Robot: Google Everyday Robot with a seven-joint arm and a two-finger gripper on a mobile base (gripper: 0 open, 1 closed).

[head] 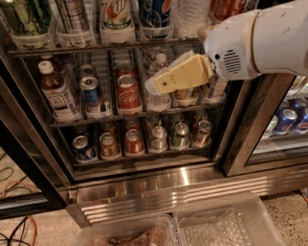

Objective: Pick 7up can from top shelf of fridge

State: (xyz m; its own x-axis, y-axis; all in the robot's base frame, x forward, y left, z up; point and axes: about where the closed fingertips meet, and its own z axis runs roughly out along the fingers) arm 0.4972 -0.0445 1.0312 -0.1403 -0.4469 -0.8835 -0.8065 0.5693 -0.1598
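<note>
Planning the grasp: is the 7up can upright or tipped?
Upright: the white-silver 7up can stands in its clear holder; the beige tool hangs lower right, apart.

The 7up can (116, 19) on the top shelf (72, 49) was white-silver with green lettering and reddish marks, next to a blue Pepsi can (155, 14), and the shelf's wire was dark behind clear holders. The gripper (155, 85), pale yellow with a whitish tip on a white arm (269, 38), hung before the middle rack beside a red cola can (128, 92). The fridge (159, 185) had dark frames and a ribbed steel base panel
</note>
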